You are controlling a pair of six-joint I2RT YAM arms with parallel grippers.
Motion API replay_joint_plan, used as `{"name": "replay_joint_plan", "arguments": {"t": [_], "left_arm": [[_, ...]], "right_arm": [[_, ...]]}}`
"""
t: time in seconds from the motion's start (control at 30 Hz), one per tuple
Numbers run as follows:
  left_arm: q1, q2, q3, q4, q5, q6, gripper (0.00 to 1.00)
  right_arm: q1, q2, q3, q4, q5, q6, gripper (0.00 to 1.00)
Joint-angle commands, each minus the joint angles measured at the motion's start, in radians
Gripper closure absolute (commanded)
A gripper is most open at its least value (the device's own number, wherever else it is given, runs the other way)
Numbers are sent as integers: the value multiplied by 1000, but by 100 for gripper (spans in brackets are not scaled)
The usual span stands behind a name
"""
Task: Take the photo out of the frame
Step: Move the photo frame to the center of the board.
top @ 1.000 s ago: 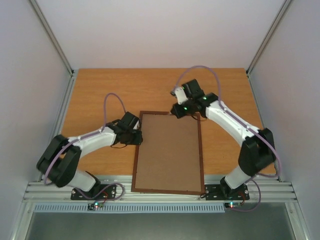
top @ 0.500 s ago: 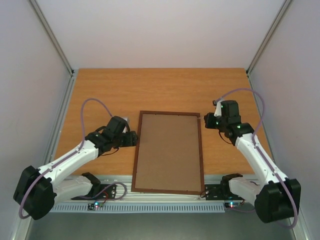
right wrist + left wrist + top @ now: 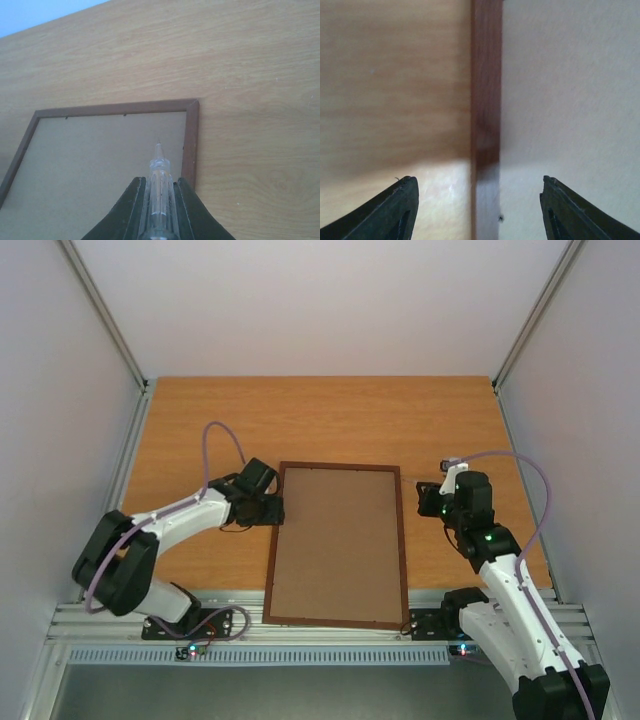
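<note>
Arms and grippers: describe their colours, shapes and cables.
The left arm and right arm both have white links between bulky black joints, each trailing a looping purple cable. Small green lights glow on the right arm. The left gripper and right gripper have black tapering fingers.

Wooden table [image 3: 320, 410] between plain white walls [image 3: 320, 300]
</note>
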Motion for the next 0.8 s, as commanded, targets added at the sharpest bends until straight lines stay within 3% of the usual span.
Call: {"name": "replay_joint_plan", "arguments": {"t": [0.0, 0.37, 0.77], "left_arm": [[12, 110, 110, 17, -9, 57, 35], [22, 295, 236, -11, -29, 79, 59], [73, 281, 180, 17, -20, 25, 93]], "right_arm": [[-6, -25, -32, 61, -23, 2, 99], [-6, -50, -52, 77, -59, 0, 99], [-6, -64, -57, 75, -72, -3, 99]]}}
